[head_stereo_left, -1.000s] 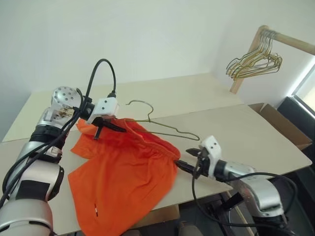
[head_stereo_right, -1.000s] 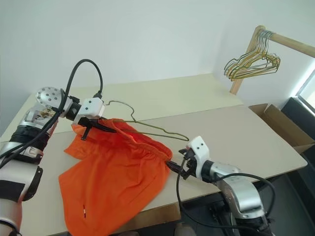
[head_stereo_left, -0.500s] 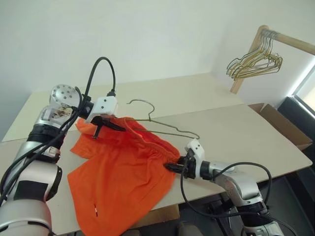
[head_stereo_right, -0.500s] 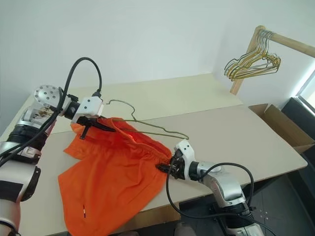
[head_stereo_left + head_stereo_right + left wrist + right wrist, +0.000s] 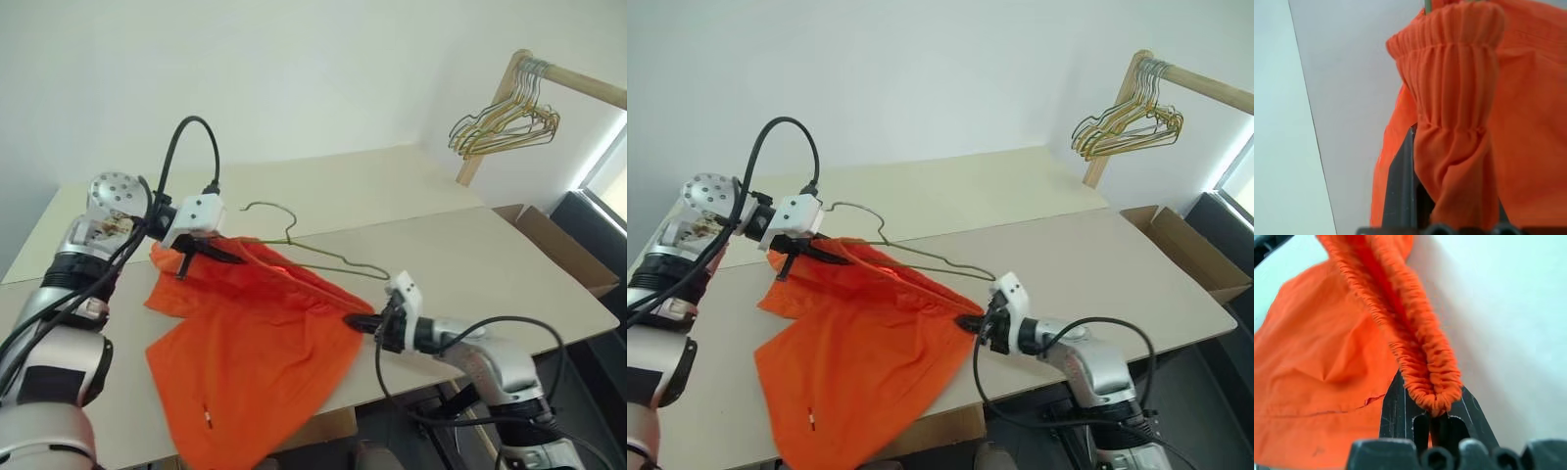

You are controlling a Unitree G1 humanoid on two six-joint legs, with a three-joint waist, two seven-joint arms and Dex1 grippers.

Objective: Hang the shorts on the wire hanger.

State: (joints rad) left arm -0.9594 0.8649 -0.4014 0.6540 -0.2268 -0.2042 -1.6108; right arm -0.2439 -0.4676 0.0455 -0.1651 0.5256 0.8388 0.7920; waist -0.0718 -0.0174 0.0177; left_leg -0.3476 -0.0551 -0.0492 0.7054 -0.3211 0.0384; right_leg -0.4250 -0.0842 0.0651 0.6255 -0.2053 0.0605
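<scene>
Beige table point(image 5: 490, 255) against a white wall, with a wooden rail and a bunch of gold hangers point(image 5: 505, 122) at the far right.

Item: right gripper point(image 5: 361, 321). Closed on the gathered waistband of the shorts point(image 5: 255, 352), at the end nearest me; the right wrist view shows the elastic bunched between both fingers.

Item: left gripper point(image 5: 211, 255). Closed on the far end of that waistband, raised off the table. With both ends pinched, I judge the band is being drawn out between my hands to open it for the hanger.

Item: shorts. Orange; waistband taut and lifted, legs trailing over the table toward its near edge, small white tag low on the cloth.

Item: hanger point(image 5: 323, 257). Thin wire, lying just behind the waistband, hook point(image 5: 265, 208) by my left gripper. Whether the wire already sits inside the band, I cannot tell.
</scene>
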